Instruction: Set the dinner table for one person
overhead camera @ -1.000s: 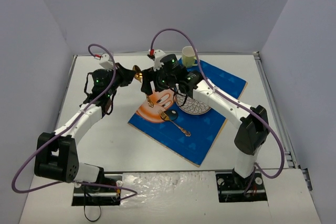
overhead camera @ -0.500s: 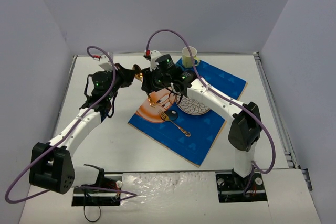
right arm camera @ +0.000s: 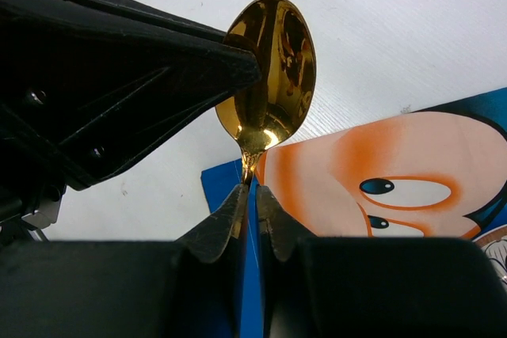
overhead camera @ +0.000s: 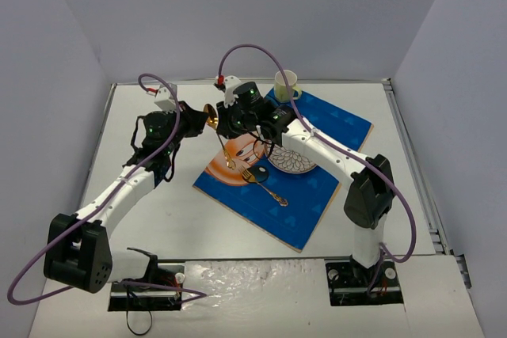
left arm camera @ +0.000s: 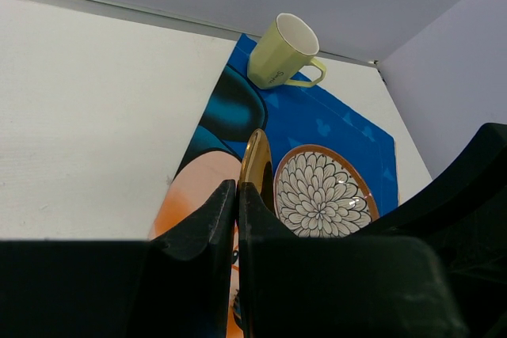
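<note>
A gold spoon [overhead camera: 211, 116] hangs in the air over the white dinner table [overhead camera: 158, 203], at the left edge of the blue placemat [overhead camera: 317, 195]. My left gripper [overhead camera: 200, 119] is shut on its bowl. In the left wrist view the bowl's edge [left arm camera: 255, 164] sticks out from the closed left gripper [left arm camera: 238, 187]. My right gripper [right arm camera: 253, 189] is shut on the spoon's thin neck just below the bowl [right arm camera: 269, 69]. In the top view the right gripper [overhead camera: 226, 128] meets the left one head-on.
On the placemat lie a flower-patterned plate [overhead camera: 291, 160] and a gold fork [overhead camera: 265, 184]. A pale green mug [overhead camera: 284, 83] stands at its far corner. Grey walls close in the table on three sides.
The right jaws have narrowed from wide open to closed round the spoon's neck. The left arm has edged slightly right, still gripping the bowl.
</note>
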Controlling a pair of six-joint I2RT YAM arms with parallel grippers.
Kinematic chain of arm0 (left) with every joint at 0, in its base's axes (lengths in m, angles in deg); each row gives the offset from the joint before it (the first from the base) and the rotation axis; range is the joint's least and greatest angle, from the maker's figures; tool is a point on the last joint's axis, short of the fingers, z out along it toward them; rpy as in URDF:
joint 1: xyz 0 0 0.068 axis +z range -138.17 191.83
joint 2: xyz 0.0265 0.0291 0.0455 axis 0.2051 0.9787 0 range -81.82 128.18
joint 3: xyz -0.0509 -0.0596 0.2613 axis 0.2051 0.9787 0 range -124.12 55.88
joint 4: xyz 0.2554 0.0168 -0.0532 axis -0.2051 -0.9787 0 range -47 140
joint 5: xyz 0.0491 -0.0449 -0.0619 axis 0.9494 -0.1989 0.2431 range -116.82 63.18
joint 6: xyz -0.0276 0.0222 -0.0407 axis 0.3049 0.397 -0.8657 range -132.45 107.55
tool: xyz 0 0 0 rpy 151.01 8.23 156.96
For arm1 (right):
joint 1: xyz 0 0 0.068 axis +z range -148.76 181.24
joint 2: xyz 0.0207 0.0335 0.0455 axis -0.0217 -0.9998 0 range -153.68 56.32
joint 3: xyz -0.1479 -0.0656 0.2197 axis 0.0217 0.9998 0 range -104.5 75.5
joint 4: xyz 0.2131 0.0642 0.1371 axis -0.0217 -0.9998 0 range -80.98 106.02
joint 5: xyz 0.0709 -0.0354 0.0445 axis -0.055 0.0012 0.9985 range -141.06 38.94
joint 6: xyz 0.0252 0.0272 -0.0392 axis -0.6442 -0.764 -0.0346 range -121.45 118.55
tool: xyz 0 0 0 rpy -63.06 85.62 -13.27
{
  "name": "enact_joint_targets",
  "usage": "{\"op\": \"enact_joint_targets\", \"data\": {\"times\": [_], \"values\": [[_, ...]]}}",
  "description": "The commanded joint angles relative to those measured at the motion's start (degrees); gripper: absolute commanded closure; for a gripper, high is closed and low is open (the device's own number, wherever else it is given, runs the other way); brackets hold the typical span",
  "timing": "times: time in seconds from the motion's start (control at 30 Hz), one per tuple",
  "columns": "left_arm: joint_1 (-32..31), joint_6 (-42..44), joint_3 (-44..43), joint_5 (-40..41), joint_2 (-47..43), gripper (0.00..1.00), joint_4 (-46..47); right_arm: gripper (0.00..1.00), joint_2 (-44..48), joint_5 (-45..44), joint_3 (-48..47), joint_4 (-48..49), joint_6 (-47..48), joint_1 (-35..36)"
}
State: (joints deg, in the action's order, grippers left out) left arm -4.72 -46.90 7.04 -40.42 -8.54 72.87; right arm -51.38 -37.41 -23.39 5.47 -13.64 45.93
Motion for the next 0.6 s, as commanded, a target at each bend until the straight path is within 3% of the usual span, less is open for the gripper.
{"op": "enact_joint_targets", "data": {"times": [0.0,0.17,0.57], "values": [[-0.49,0.68,-0.58,-0.16,-2.32,1.0,5.69,0.86,-0.14,-0.73,-1.83,2.52,0.3,0.23],[-0.49,1.41,-0.38,0.19,-2.17,1.0,5.7,0.79,0.3,-0.05,-1.83,2.55,-0.03,0.31],[-0.76,-0.71,-0.64,0.16,-2.27,1.0,7.38,0.83,-0.58,0.66,-1.23,2.55,-0.11,1.1]]}}
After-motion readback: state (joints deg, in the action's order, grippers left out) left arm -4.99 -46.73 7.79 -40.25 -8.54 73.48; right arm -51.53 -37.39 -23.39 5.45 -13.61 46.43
